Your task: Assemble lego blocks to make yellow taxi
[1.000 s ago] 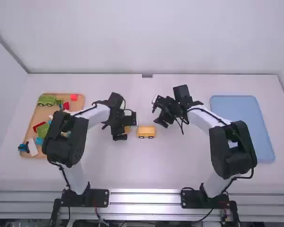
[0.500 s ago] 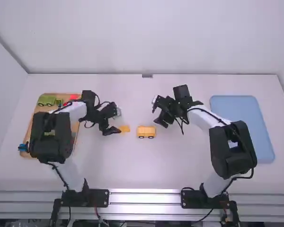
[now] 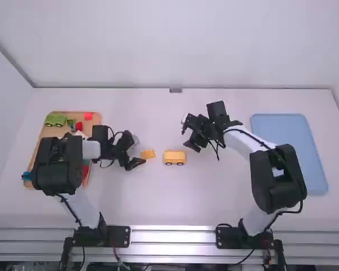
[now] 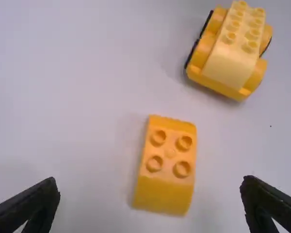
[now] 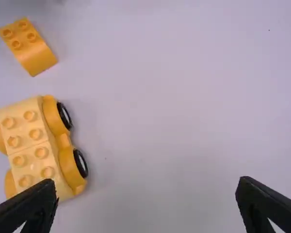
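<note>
Your left hand [image 3: 137, 153] is spread near the small yellow block [image 3: 148, 153]; your right hand [image 3: 190, 135] is spread near the wheeled yellow block car [image 3: 174, 157], all at mid-surface [image 3: 169, 203]. Your left arm [image 3: 56, 164] crosses the tan tray [image 3: 50, 132] of mixed pieces; your right arm [image 3: 277, 175] overlaps the blue tray [image 3: 296, 141].

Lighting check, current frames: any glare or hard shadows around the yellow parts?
High view: bright streaks on the metal rail, fairly even light on the table. Left wrist view: faint, soft-edged shadows beside the block and car, no glare hiding their studs. Right wrist view: soft shadow beside the car's wheels, no hard edges.
</note>
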